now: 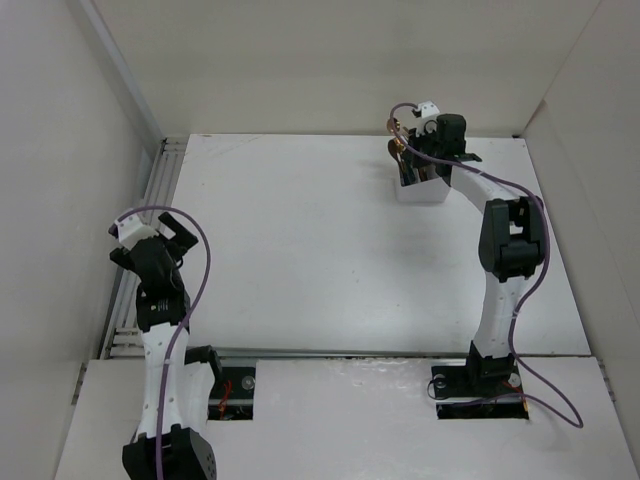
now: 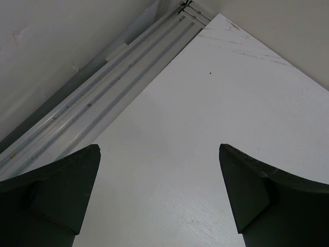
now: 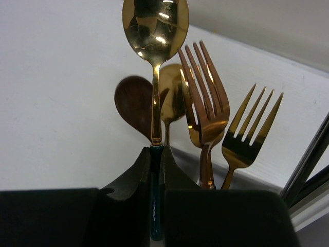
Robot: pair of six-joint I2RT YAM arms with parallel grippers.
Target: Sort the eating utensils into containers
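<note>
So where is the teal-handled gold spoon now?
Right wrist view: the gold spoon stands upright in the right claw, left of the copper fork, at the small white box, table's far right.

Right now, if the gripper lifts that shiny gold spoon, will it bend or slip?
Probably stiff: the gold spoon looks like polished metal. It might slip, since the right gripper pinches only its thin smooth handle.
</note>
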